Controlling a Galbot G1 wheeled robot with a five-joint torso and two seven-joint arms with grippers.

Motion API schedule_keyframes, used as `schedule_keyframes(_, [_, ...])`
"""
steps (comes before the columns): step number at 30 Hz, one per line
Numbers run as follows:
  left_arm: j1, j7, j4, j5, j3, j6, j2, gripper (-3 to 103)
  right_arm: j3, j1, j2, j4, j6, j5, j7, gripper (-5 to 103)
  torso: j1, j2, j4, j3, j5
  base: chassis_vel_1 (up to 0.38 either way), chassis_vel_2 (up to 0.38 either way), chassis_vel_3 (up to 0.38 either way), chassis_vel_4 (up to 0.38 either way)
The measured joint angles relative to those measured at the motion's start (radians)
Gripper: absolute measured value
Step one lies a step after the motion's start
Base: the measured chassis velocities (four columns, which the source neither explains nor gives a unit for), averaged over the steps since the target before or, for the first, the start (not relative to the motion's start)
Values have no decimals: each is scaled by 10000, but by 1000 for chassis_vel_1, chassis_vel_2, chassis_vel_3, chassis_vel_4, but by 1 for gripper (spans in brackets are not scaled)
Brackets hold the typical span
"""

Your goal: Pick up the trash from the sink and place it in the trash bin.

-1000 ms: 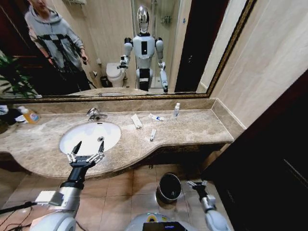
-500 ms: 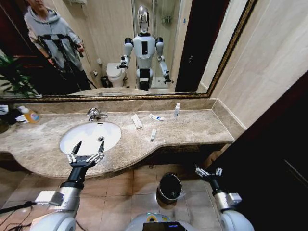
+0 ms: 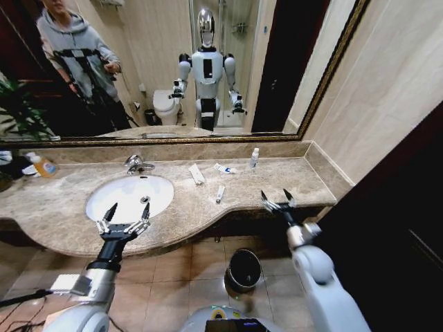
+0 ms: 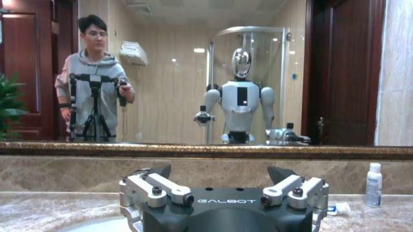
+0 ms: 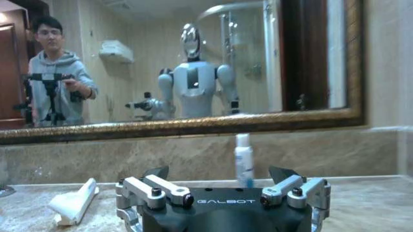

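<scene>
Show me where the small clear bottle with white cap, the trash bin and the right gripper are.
small clear bottle (image 3: 254, 160), head view, on its body.
trash bin (image 3: 232, 261), head view, on its shiny rim.
right gripper (image 3: 277, 202), head view, midway between its open fingertips.

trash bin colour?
Black, shiny rim; trash bin shows best in the head view.

The right gripper (image 3: 277, 200) has risen from low beside the trash bin (image 3: 243, 268) up to the front edge of the counter, fingers spread, with the small white tube (image 3: 219, 194) now just off to its left and the bin below it
</scene>
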Motion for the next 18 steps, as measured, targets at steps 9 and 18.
schedule_keyframes(9, [0, 1, 1, 0, 1, 0, 1, 100, -1197, 3140, 223, -3259, 93, -263, 17, 100, 1, 0, -2, 1, -1, 0, 0, 0, 0])
schedule_keyframes(18, [0, 0, 0, 0, 0, 0, 0, 100, -1158, 5457, 444, -5933, 571, -980, 22, 100, 1, -1, -2, 0, -2, 0, 0, 0, 0])
